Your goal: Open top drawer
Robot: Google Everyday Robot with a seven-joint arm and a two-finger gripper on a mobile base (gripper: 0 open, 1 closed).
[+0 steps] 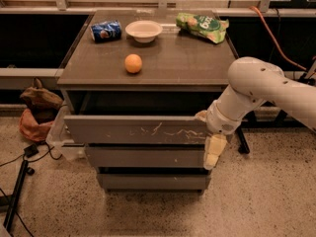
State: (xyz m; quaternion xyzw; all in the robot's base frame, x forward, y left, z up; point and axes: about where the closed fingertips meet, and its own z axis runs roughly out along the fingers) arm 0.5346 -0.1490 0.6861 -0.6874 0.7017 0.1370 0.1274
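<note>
gripper is hanging at the 3 o'clock end of the top drawer, touching its scratched front; whether it is gripping, i cannot tell. the drawer is sitting under the counter, seemingly pulled partly out, orange at 12 o'clock.

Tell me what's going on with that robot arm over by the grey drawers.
A white robot arm is working on the top drawer of a grey cabinet. Its end effector sits at the right end of that scratched drawer front, against its edge. The drawer looks partly pulled out, with a dark gap showing between its front and the cabinet top. On top, untouched, are an orange, a white bowl, a blue can on its side and a green bag.
</note>
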